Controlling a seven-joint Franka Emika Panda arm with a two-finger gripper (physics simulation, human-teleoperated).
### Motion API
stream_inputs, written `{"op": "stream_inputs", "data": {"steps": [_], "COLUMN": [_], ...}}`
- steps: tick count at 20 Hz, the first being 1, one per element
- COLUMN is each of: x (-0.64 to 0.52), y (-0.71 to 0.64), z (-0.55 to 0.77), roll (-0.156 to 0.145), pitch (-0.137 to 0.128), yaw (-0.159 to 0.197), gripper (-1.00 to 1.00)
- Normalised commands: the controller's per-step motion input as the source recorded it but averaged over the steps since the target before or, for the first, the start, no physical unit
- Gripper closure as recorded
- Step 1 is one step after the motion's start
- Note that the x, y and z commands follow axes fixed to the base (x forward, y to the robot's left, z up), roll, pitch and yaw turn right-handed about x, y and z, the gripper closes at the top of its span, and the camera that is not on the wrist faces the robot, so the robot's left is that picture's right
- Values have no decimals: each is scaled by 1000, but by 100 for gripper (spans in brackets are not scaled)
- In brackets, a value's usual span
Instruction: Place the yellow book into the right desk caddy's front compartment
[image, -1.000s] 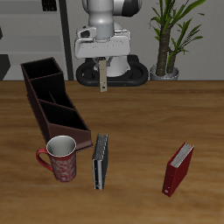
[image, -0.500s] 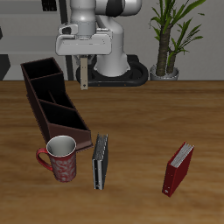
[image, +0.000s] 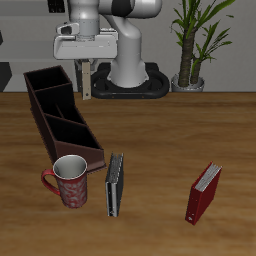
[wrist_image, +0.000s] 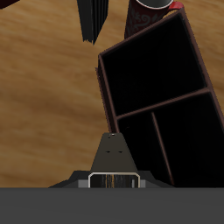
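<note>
Yellow book (image: 87, 82), a small thin volume with a greyish cover and dull yellow-tan edges, hangs upright in the air, clamped at its upper end by the two-finger gripper (image: 87, 69) of the white robot arm. The fingers are closed flat on the book's two faces. In the wrist view the book (wrist_image: 109, 157) runs down from the gripper (wrist_image: 114, 180) as a narrow grey wedge.

The book is over the back edge of the wooden table (image: 160, 140), just beyond the far end of the right desk caddy (image: 45, 112). This long, narrow, dark maroon-black box tray has four cells and runs diagonally from the back edge towards the front edge.

At the caddy's near end stands a red patterned mug (image: 68, 181). Beside it lies a dark grey-black book (image: 115, 185). A red book (image: 204, 192) lies well apart, also near the front edge.
</note>
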Motion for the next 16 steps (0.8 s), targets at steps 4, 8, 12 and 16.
{"op": "stream_inputs", "data": {"steps": [4,8,12,16], "x": [88,169,124,98], "y": [-84,-78,-132,-122], "z": [61,129,132,58], "roll": [12,1,-56,-28], "pitch": [-6,-2,-28,0], "yaw": [91,36,3,-32], "gripper": [100,100,100,100]}}
